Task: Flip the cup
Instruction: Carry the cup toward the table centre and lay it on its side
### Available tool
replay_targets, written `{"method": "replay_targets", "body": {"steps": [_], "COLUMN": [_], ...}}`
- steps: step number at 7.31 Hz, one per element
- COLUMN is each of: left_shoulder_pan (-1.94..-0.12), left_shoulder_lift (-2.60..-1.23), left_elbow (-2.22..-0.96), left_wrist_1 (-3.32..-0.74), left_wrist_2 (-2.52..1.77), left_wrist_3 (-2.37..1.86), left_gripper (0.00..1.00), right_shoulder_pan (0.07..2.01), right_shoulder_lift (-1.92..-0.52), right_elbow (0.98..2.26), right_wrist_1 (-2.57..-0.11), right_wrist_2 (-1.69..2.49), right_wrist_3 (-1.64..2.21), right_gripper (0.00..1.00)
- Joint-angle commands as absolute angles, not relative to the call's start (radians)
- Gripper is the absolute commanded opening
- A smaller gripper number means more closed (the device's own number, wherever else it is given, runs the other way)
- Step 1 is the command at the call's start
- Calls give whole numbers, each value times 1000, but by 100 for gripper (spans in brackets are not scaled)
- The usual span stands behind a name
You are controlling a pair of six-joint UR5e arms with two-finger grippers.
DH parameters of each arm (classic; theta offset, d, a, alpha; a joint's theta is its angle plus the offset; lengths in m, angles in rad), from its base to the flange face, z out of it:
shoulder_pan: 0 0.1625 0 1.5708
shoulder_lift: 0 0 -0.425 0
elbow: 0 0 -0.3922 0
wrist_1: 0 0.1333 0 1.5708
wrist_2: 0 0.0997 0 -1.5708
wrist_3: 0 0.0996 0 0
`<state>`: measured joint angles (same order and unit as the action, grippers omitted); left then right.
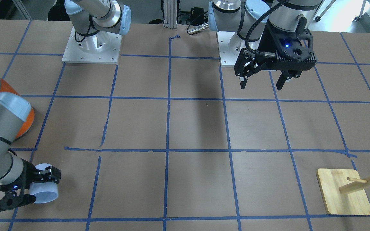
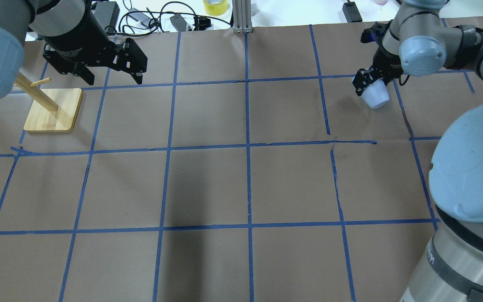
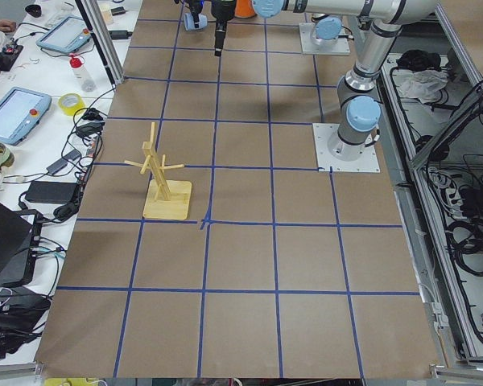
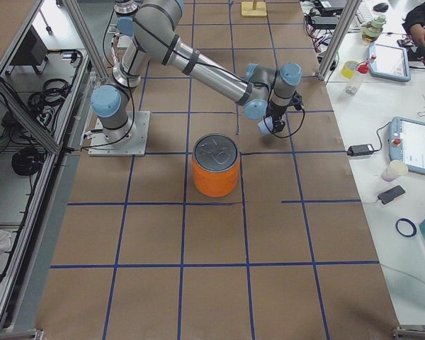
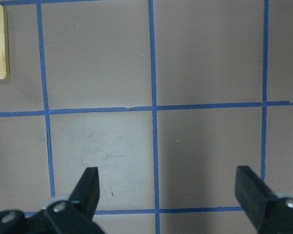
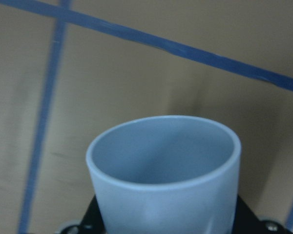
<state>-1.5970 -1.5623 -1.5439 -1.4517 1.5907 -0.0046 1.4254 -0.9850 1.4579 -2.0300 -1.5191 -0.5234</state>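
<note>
The pale blue cup is held in my right gripper, which is shut on its sides near the base. The cup is tilted over, low above the table, with its open mouth facing toward the wrist. It fills the right wrist view and also shows in the overhead view under the gripper, and in the exterior right view. My left gripper is open and empty, hanging above the table far from the cup; the left wrist view shows its spread fingers over bare paper.
A large orange canister with a silver lid stands close to my right arm, partly hidden behind it in the front view. A wooden mug tree on a square base stands near my left gripper. Blue tape grids the brown table.
</note>
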Motion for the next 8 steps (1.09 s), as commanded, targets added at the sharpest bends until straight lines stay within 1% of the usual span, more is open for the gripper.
{"method": "replay_targets", "body": {"steps": [1,2,3,5,7,8], "left_shoulder_pan": [-1597,-1597,-1597,-1597,-1597,-1597], "left_shoulder_lift": [-1562,-1562,-1562,-1562,-1562,-1562], "left_elbow": [-1545,-1545,-1545,-1545,-1545,-1545], "left_wrist_1": [-1451,-1450,-1450,-1450,-1450,-1450], "left_wrist_2": [1591,1591,1591,1591,1591,1591], "left_wrist_3": [-5,-3,-3,-3,-3,-3], "left_gripper": [100,100,100,100,100,100], "right_shoulder_pan": [1677,1781,1846,1891,1963,1994], "right_shoulder_lift": [-1005,-997,-961,-921,-916,-923], "right_elbow": [1442,1431,1439,1440,1442,1451], "right_wrist_1": [-2048,-2104,-2199,-2304,-2310,-2303], "right_wrist_2": [-1503,-1515,-1516,-1517,-1516,-1514], "right_wrist_3": [-606,-620,-700,-941,-1159,-1204], "right_gripper": [48,48,49,49,50,55]}}
